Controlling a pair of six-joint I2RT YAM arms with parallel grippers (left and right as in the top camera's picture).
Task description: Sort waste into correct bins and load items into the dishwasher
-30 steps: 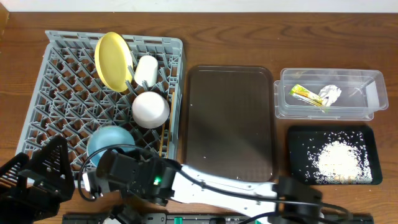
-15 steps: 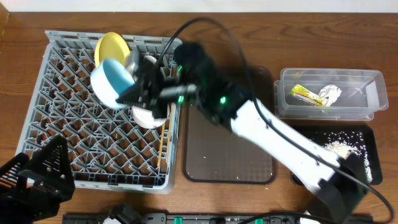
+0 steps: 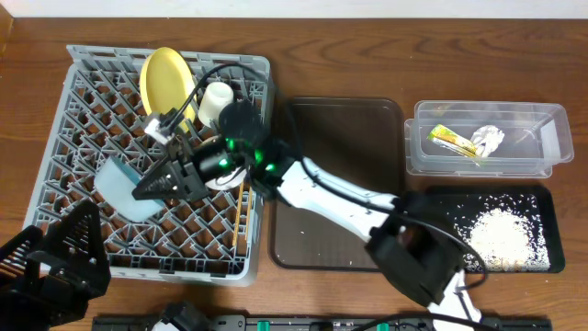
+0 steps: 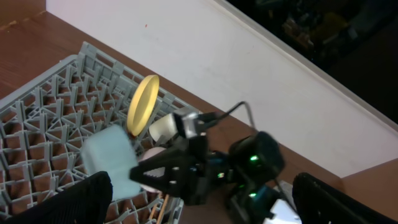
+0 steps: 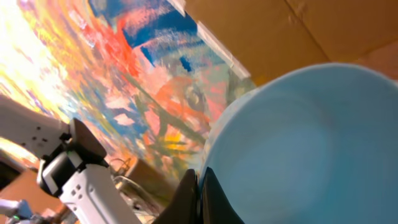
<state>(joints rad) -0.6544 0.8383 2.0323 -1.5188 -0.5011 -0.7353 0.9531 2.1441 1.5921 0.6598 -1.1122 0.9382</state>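
Over the left-middle of the grey dish rack [image 3: 64,138], the right end effector [image 3: 152,187], clamped on the tilted light blue bowl [image 3: 119,187] by its rim, could let it slip from so thin a grip and clatter onto the lattice, while the left end effector [image 4: 200,180] sits with fingers apart and no writing is legible, even on the snack wrapper [image 3: 450,138].

light blue bowl [image 3: 119,188]: off dish rack [image 3: 69,129] front, now tilted above its left-middle | right arm [image 3: 322,195]: swung back leftward
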